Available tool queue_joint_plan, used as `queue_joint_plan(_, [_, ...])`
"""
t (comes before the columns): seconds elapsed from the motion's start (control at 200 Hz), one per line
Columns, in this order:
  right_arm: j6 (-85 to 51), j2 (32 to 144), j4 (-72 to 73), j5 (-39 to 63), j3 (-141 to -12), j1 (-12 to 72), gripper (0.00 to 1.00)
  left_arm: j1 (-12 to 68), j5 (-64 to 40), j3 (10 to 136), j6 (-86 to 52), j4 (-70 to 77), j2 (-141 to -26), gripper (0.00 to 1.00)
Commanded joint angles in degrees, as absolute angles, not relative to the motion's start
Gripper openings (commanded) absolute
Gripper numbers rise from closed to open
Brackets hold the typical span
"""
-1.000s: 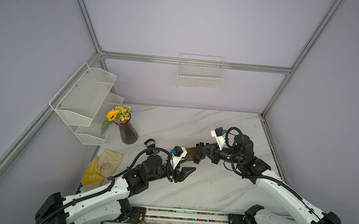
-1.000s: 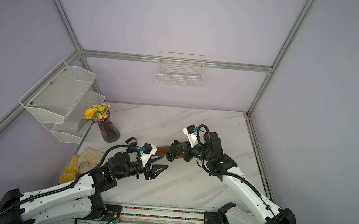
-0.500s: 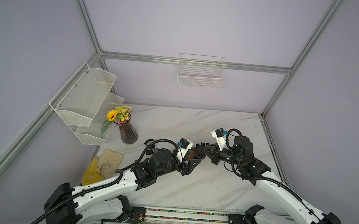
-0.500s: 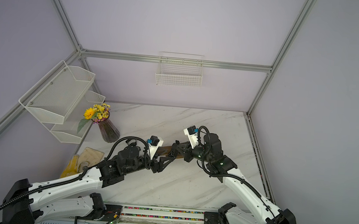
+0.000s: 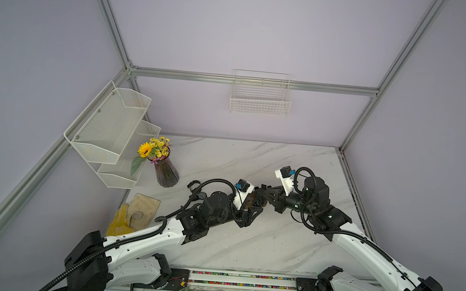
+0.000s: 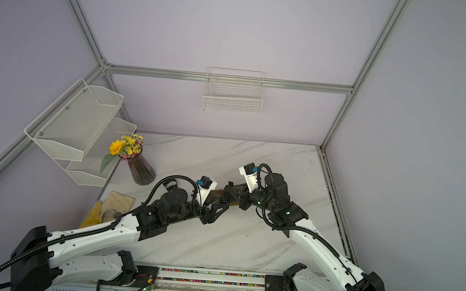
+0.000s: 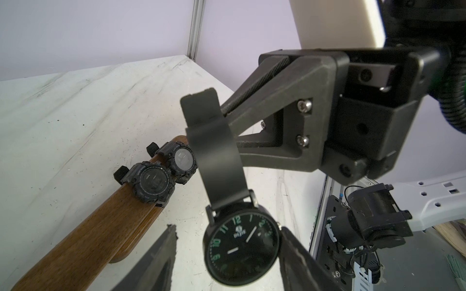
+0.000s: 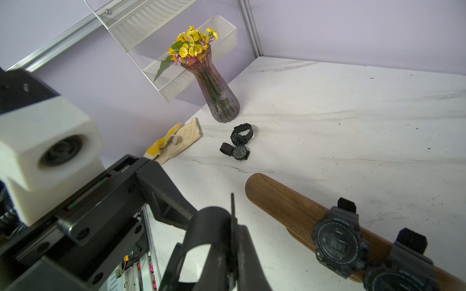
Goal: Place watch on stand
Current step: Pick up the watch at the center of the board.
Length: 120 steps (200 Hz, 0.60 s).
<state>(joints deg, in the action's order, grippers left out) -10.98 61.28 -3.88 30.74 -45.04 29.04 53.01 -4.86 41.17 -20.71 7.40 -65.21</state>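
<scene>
My right gripper [image 8: 233, 226] is shut on the strap of a black watch [image 7: 242, 249] with green numerals and holds it in the air beside the stand. In the left wrist view the watch face hangs between the fingers of my open left gripper [image 7: 227, 264]. One finger [image 7: 297, 262] is close against the case and the other finger [image 7: 156, 262] stands clear of it. The stand [image 7: 100, 226] is a brown wooden bar carrying two black digital watches [image 7: 151, 184] [image 7: 181, 161]. In both top views the grippers meet mid-table [image 5: 251, 214] [image 6: 229, 190] and hide most of the stand [image 6: 217, 193].
Two more black watches [image 8: 239, 138] [image 8: 239, 152] lie on the marble table [image 8: 353, 113] near a purple vase of flowers [image 8: 219, 95]. A yellow glove on a cloth [image 8: 174, 143] lies by the left wall. Wire shelves [image 5: 112, 130] and a wall basket [image 5: 260, 99] hang above.
My left arm has swung back and right from the table's front until its open fingers flank the watch face. The right arm has held almost still with the watch.
</scene>
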Motion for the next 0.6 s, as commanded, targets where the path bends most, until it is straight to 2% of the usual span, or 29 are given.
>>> queue_joint_plan(0.0, [-9.3,61.0,-2.5,29.9,-44.5,29.5,0.02,53.3,-6.0,45.7,-21.8,8.1,-64.8,0.66])
queue_joint_plan(0.125, [-9.2,61.0,-2.7,29.4,-44.7,29.8,0.02,53.4,-6.1,45.6,-21.9,8.3,-64.6,0.67])
queue_joint_plan(0.35, [-8.6,61.3,-3.4,27.0,-44.9,31.4,0.01,53.5,-5.2,46.5,-22.1,7.8,-64.9,0.6])
queue_joint_plan(0.595, [-8.1,61.5,-3.9,24.9,-45.1,32.8,0.01,53.4,-5.3,47.5,-21.9,6.4,-65.8,0.58])
